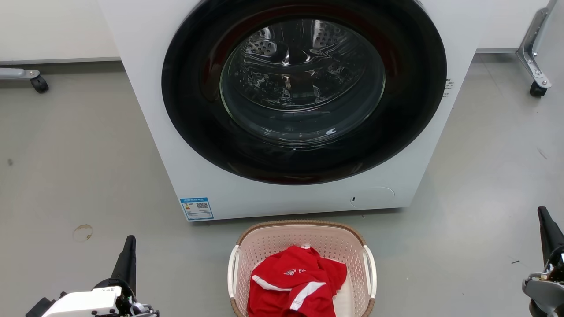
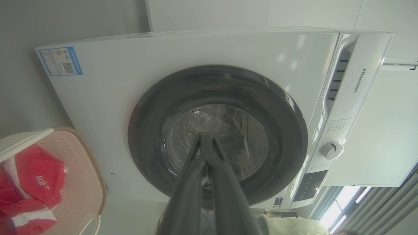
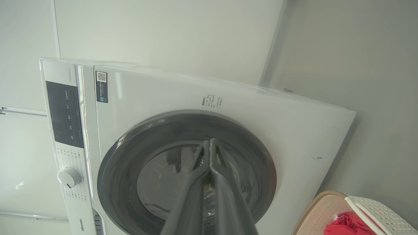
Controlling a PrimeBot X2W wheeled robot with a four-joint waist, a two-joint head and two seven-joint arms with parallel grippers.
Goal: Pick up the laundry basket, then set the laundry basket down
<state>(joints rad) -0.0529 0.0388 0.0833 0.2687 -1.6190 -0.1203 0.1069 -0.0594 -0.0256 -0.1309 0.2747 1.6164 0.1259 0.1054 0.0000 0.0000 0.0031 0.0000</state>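
The laundry basket point(image 1: 304, 240) stands on the grey floor just in front of the washing machine, pale pink and perforated, with a brown rim and white side handles. A red garment with white stripes point(image 1: 297, 286) lies inside it. The basket's corner also shows at the lower left of the left wrist view point(image 2: 81, 182) and at the lower right of the right wrist view point(image 3: 326, 212). My left gripper point(image 1: 129, 244) hangs low to the basket's left, shut and empty, fingers together point(image 2: 205, 137). My right gripper point(image 1: 543, 213) is far to the basket's right, also shut and empty point(image 3: 209, 143).
A white front-loading washing machine point(image 1: 185, 132) with a closed dark round door point(image 1: 304, 88) stands right behind the basket. Wheeled metal legs point(image 1: 535, 66) stand at the back right, and another caster point(image 1: 38, 83) at the back left. Grey floor stretches on both sides.
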